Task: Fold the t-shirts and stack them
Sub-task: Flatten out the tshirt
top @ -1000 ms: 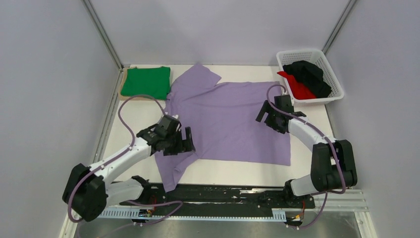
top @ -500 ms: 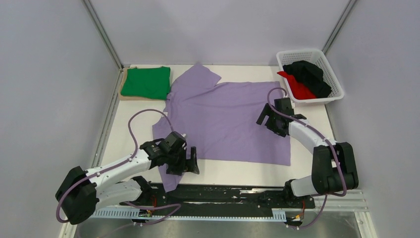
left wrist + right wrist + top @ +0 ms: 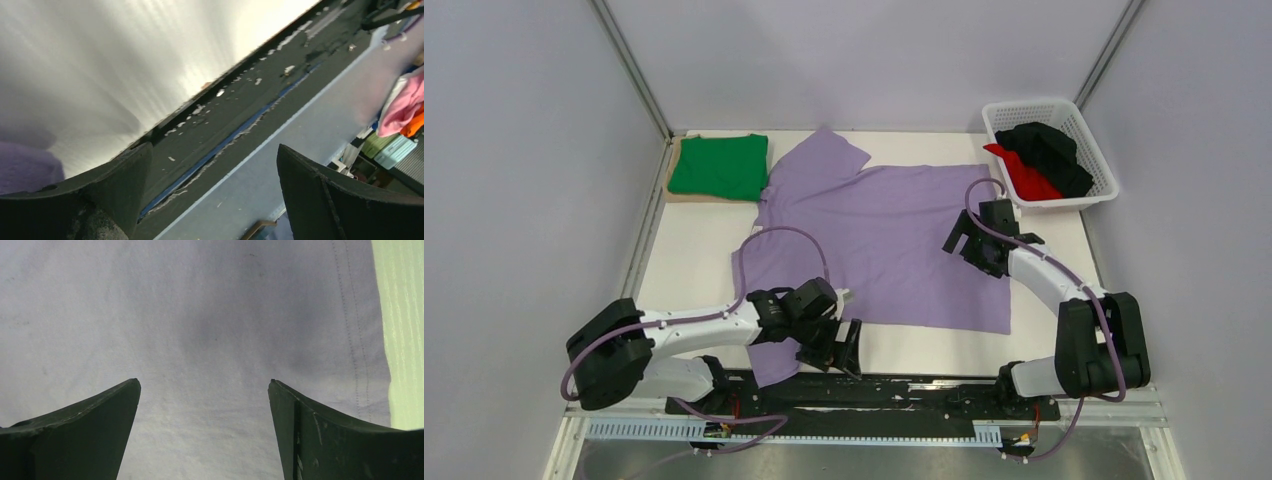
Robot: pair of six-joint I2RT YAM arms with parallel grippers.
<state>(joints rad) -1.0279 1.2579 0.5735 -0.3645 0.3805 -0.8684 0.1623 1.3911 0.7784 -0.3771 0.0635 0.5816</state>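
A large lilac-purple t-shirt point(image 3: 879, 240) lies spread flat in the middle of the table, its near left sleeve point(image 3: 769, 362) by the front edge. My left gripper point(image 3: 836, 350) is open and empty, low at the table's front edge just right of that sleeve. In the left wrist view its jaws point(image 3: 215, 160) stand wide apart, with a bit of lilac cloth point(image 3: 25, 165) at the lower left. My right gripper point(image 3: 961, 240) is open and empty over the shirt's right part. The right wrist view shows its jaws point(image 3: 205, 385) wide apart above flat lilac cloth point(image 3: 200, 315). A folded bright green t-shirt point(image 3: 719, 167) lies at the back left.
The green shirt rests on a flat tan board point(image 3: 686, 196). A white lattice basket point(image 3: 1024, 108) at the back right holds a black shirt point(image 3: 1054, 150) and a red shirt point(image 3: 1029, 178). A black rail point(image 3: 924, 395) runs along the front edge. Grey walls close in both sides.
My left arm has swung from the shirt's left edge forward and to the right, down to the table's front edge. My right arm has hardly moved.
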